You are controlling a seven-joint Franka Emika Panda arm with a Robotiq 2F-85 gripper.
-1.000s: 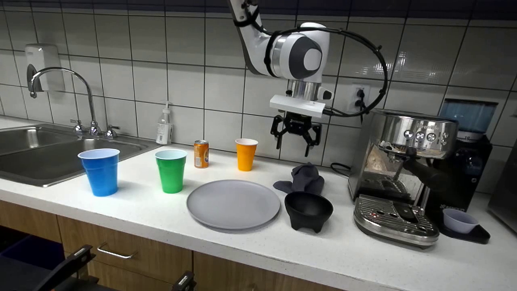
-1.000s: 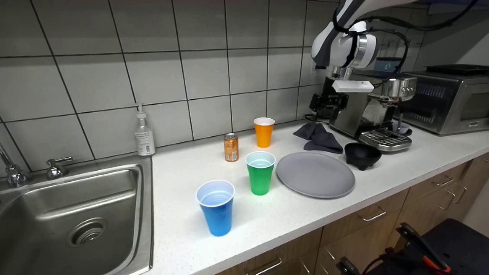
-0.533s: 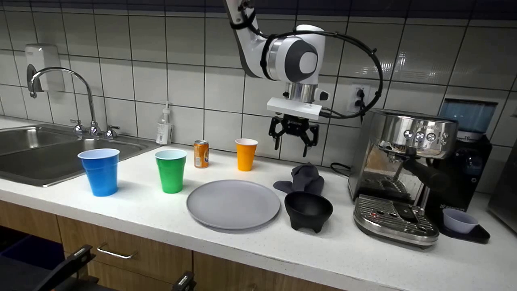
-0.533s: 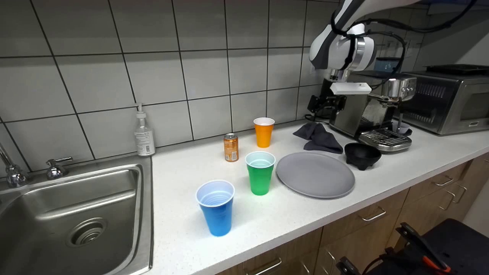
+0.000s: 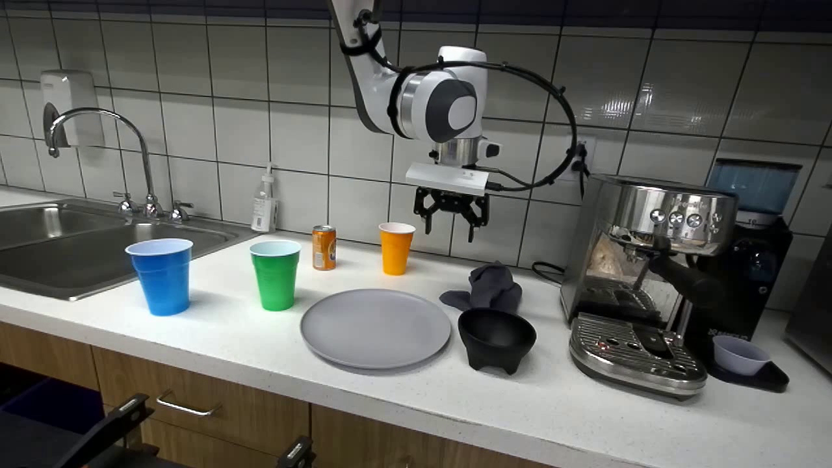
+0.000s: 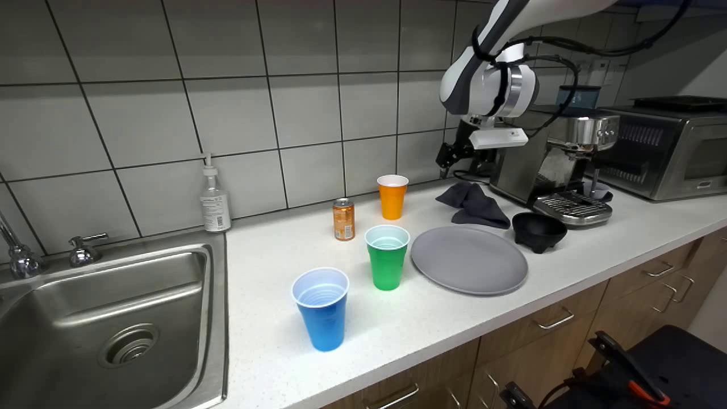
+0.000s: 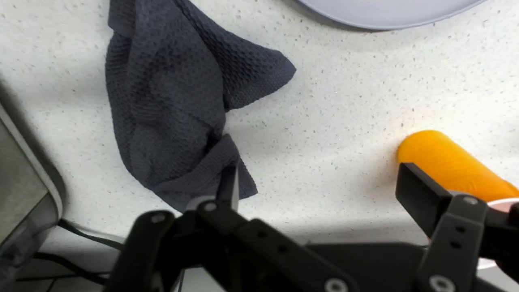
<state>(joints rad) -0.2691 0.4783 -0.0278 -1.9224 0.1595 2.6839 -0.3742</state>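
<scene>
Gap btwn cloth (image 7: 170, 97) & orng cup (image 7: 454, 162)

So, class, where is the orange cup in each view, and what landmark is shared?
In an exterior view: orange cup, just left of centre.
In an exterior view: orange cup, just right of centre.
Wrist view: orange cup, lower right, partly hidden by a gripper finger.
Shared landmark: gray plate, cropped at the wrist view's top.
</scene>
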